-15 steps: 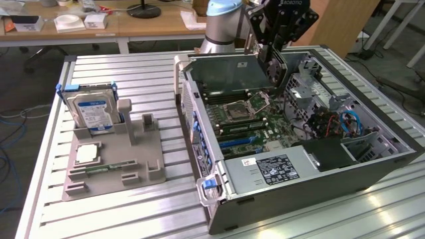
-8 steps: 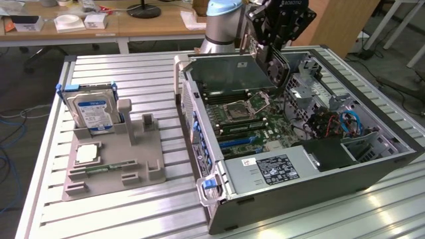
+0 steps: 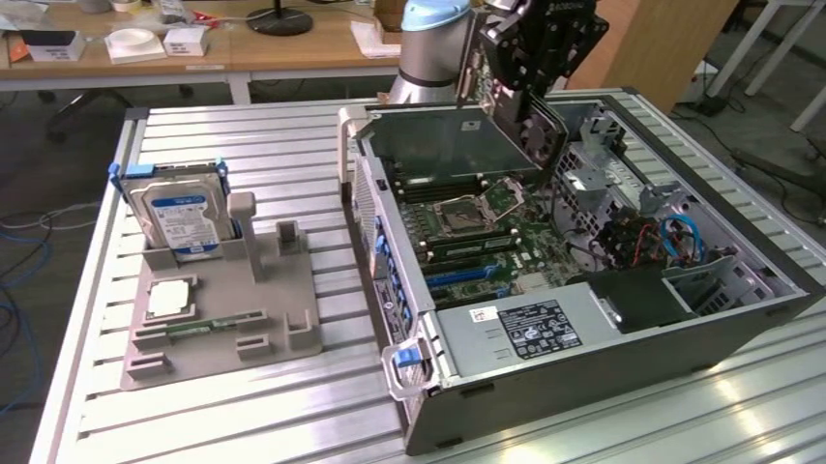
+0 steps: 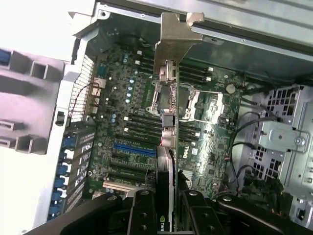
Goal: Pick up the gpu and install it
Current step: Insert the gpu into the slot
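The gpu (image 3: 446, 145) is a thin flat dark card that hangs tilted over the open computer case (image 3: 581, 377), above the motherboard (image 3: 485, 237). My gripper (image 3: 532, 106) is shut on the card's middle. In the wrist view the gpu (image 4: 166, 142) shows edge-on like a blade. Its pale metal bracket (image 4: 175, 36) is at the far end, and my gripper (image 4: 166, 218) clamps the middle between black fingers (image 4: 142, 215). Below the card lies the board with a blue slot (image 4: 134, 147) and the processor socket (image 4: 195, 103).
A grey fixture (image 3: 278, 319) at the exterior view's left holds an upright hard drive (image 3: 181, 217), a processor chip (image 3: 170, 300) and a green memory stick (image 3: 193, 329). Inside the case are a power supply (image 3: 529, 329), cables (image 3: 659, 242) and a metal drive cage (image 4: 288, 142).
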Controlling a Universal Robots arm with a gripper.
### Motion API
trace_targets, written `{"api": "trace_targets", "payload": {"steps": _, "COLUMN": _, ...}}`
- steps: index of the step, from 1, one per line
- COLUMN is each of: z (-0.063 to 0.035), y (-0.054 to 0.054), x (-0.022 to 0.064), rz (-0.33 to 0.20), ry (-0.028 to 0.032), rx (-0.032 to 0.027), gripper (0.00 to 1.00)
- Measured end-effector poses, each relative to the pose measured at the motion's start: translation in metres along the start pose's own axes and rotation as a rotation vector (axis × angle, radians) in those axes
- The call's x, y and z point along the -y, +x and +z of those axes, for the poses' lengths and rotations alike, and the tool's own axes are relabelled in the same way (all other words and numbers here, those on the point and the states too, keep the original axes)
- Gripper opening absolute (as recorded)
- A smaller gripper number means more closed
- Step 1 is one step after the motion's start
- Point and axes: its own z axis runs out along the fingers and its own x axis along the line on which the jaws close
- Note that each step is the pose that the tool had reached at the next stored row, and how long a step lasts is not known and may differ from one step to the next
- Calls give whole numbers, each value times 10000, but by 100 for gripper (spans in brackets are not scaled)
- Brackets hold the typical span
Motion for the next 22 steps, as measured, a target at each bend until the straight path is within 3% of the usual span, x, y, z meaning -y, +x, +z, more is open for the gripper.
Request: {"api": "trace_targets", "payload": {"steps": 22, "z": 41, "y": 1, "x": 2, "rz": -3689, "ry": -117, "rx": -128, "gripper": 27}}
